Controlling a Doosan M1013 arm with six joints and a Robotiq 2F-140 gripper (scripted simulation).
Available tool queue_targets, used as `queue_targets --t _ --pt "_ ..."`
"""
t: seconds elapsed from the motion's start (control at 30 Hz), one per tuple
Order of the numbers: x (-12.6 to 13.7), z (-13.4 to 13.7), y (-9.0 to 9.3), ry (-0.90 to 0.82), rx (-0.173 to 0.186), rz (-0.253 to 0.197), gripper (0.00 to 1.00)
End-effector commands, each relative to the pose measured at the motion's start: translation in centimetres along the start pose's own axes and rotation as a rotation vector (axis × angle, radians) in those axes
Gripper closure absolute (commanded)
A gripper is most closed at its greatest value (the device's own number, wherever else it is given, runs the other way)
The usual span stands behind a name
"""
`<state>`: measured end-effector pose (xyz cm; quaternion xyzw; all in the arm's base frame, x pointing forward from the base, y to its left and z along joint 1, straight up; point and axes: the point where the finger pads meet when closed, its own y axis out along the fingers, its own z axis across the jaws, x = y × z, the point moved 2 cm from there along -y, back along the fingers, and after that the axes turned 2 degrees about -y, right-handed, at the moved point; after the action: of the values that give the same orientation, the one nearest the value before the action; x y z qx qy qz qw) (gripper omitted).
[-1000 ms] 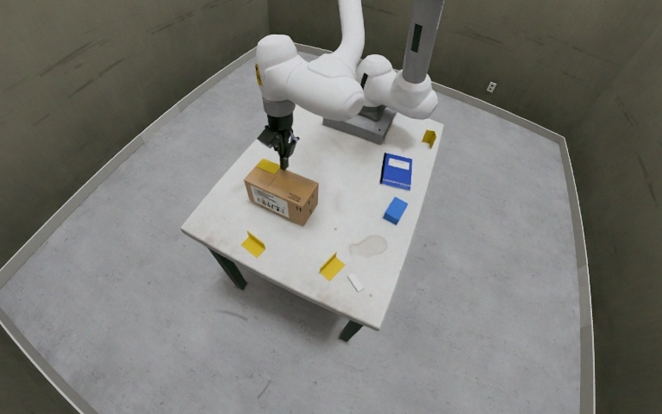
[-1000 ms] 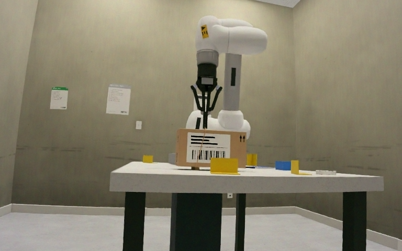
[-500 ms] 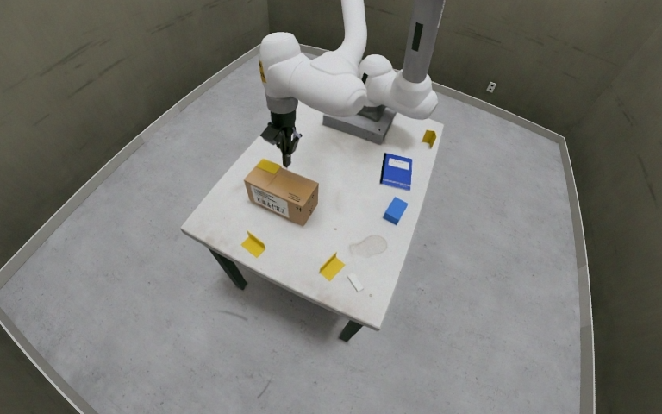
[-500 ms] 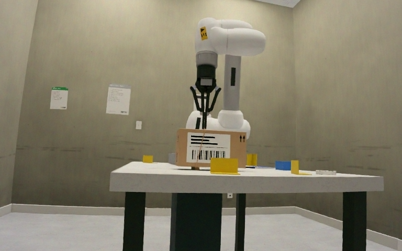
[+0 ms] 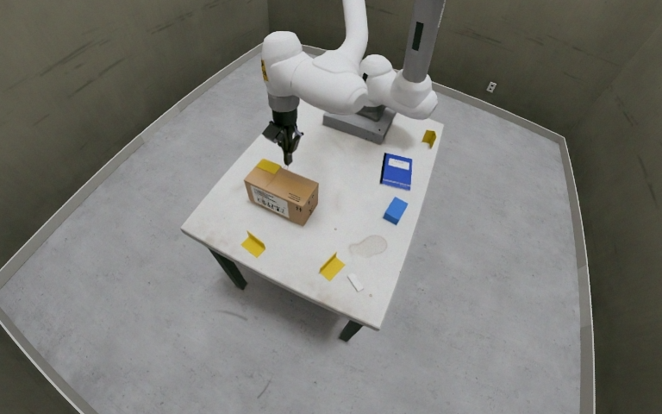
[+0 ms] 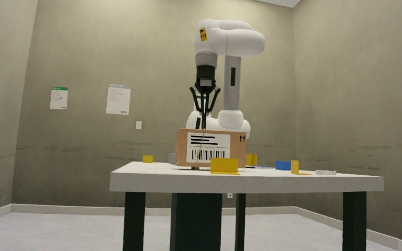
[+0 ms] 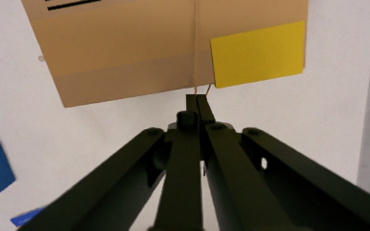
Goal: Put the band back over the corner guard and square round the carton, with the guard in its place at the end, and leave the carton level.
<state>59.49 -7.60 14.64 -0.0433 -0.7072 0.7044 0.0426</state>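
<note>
A brown carton (image 5: 280,192) (image 6: 237,148) (image 7: 120,48) with a barcode label stands on the white table (image 5: 341,204) (image 6: 246,180). A yellow corner guard (image 5: 268,166) (image 7: 257,53) sits on its top at the far left end. A thin tan band (image 6: 202,145) (image 7: 196,48) runs across the carton's top and down its label face, beside the guard and not over it. My gripper (image 5: 288,160) (image 6: 203,125) (image 7: 195,108) hangs just above the carton's far top edge. Its fingers are shut on the band, and two strands rise to the fingertips.
Four loose yellow guards lie on the table, at the front left (image 5: 252,244), the front middle (image 5: 332,266), the far right and the far left. A blue book (image 5: 396,171), a blue block (image 5: 395,210) and a small white piece (image 5: 355,282) lie to the right. The arm's grey base (image 5: 359,124) stands at the back.
</note>
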Motion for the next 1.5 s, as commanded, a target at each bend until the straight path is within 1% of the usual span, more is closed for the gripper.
queue_targets --t 0.0,0.57,1.07,1.13,1.47 --pt "0.0 0.0 -0.1 0.000 0.000 0.001 0.90" --pt "-0.1 0.8 -0.1 0.000 0.000 0.001 0.90" --pt "-0.6 4.0 -0.1 0.000 0.000 0.001 0.90" --pt "-0.6 4.0 -0.1 0.000 0.000 0.001 0.90" --pt "-0.8 5.8 -0.1 0.000 0.000 0.001 0.90"
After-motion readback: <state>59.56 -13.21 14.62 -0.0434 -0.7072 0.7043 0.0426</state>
